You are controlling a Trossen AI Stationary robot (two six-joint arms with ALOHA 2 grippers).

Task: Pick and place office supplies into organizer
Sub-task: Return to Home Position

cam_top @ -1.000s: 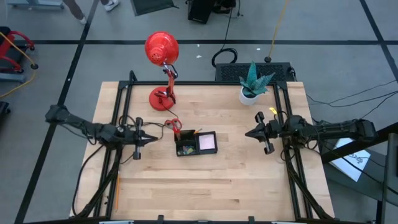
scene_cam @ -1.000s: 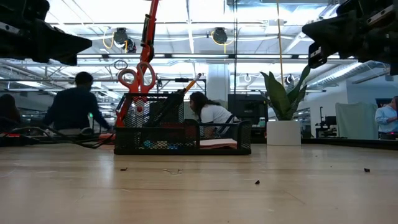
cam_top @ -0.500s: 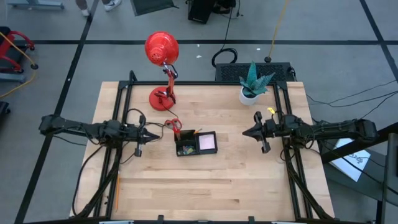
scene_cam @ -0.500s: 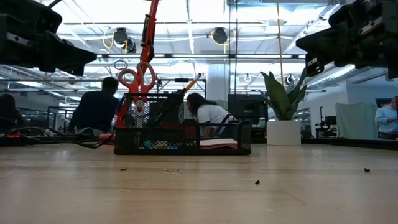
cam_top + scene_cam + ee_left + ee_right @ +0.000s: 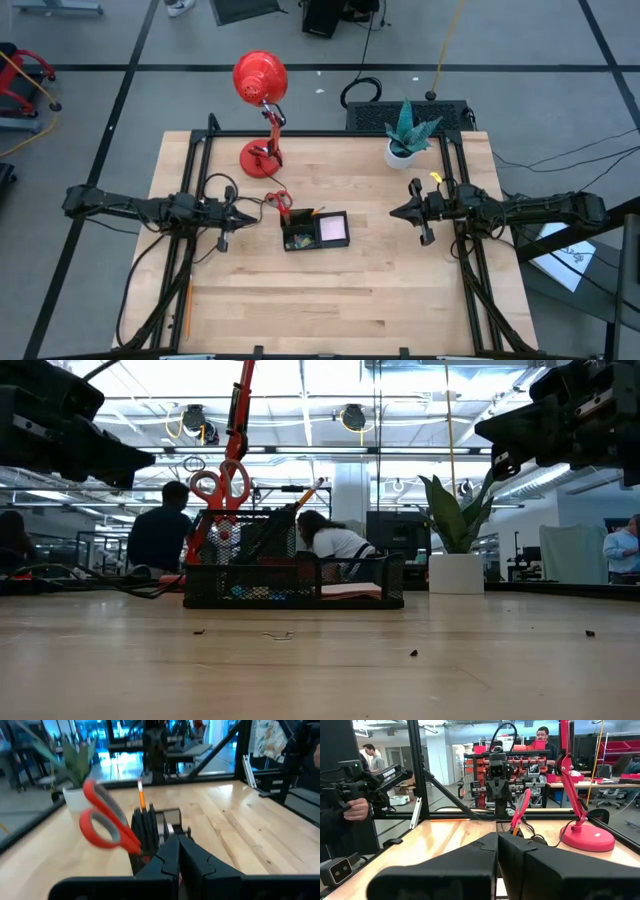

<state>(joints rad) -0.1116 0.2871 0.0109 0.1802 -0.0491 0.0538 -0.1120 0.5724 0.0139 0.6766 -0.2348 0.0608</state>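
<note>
Left pincer (image 5: 243, 216), mine: fingers pressed together, empty, raised near the organizer (image 5: 345, 572). Right pincer (image 5: 393, 212): likewise closed, empty, farther off. Organizer: mid-table, holding scissors (image 5: 280, 202), pencil (image 5: 141, 795) and pad (image 5: 333, 230). Step, by my judgement: homing. Next: keep both arms back clear.
</note>
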